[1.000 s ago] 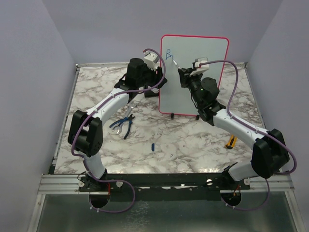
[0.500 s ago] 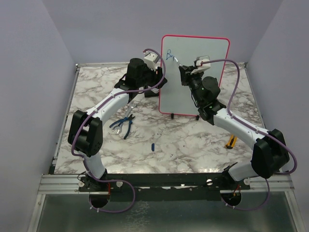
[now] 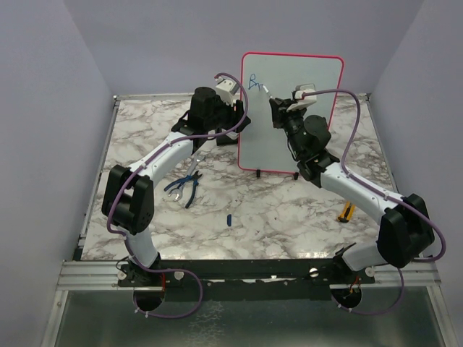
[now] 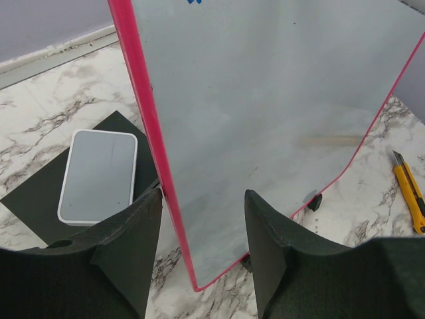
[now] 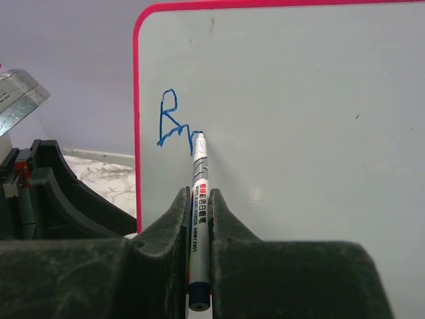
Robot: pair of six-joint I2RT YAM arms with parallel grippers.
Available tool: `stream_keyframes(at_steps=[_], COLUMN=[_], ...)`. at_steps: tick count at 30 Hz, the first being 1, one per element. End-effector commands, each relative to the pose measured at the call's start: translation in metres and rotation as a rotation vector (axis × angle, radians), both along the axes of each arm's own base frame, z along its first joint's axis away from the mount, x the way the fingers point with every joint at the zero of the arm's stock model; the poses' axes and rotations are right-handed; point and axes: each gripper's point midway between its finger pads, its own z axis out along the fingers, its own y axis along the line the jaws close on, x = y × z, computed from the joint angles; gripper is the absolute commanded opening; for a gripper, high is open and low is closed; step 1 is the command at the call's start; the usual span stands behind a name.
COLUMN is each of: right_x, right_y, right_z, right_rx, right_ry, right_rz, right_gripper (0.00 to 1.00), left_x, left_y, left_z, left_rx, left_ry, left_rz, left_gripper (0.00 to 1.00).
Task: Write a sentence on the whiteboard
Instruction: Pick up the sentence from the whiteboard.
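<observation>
The whiteboard (image 3: 289, 72) stands upright at the back of the marble table, red-framed, with small black feet. The sentence is only blue strokes reading "Br" (image 3: 254, 82) at its top left, clear in the right wrist view (image 5: 174, 123). My right gripper (image 5: 198, 193) is shut on a white marker (image 5: 200, 179), whose tip touches the board just right of the "r". My left gripper (image 4: 202, 196) straddles the whiteboard's (image 4: 265, 100) left edge. One finger lies against the red frame from behind. The other finger is on the board's face. In the top view the left gripper (image 3: 235, 119) sits at that edge.
Blue-handled pliers (image 3: 184, 186) and a small blue cap (image 3: 228, 218) lie on the table in front of the board. A yellow utility knife (image 3: 347, 211) lies front right. A white-rimmed grey block (image 4: 98, 174) on a black pad sits behind the board's left edge.
The marker tip has moved a little to the right along the board's top left, and the "r" stroke now follows the "B". The left arm has not moved.
</observation>
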Motion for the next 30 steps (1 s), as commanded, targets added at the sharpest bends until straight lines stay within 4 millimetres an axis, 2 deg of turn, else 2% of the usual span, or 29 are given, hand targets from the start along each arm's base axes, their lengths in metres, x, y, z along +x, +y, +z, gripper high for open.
stream_keyframes(at_steps=[1,7,12,30], right_x=[-0.014,-0.030,-0.022,-0.007], right_y=[-0.006,-0.009,-0.017,-0.014], right_z=[0.025,0.033,0.029,0.017], right_rx=[-0.003,0.002,0.001,-0.020], right_ry=[-0.095,-0.132,-0.102,-0.058], right_rz=[0.028,0.060,-0.004,-0.030], right_gripper=[0.01,0.01,0.01,0.01], left_x=[-0.005,-0.005,-0.005,-0.006], left_y=[0.002,0.002,0.002,0.002], left_z=[0.016,0.016,0.016,0.017], left_rx=[-0.012,-0.012,-0.013,-0.013], left_ry=[-0.030,-0.027,-0.025,-0.028], left_rz=[-0.006,-0.006,-0.004,-0.006], left_gripper=[0.54,0.54,0.54,0.53])
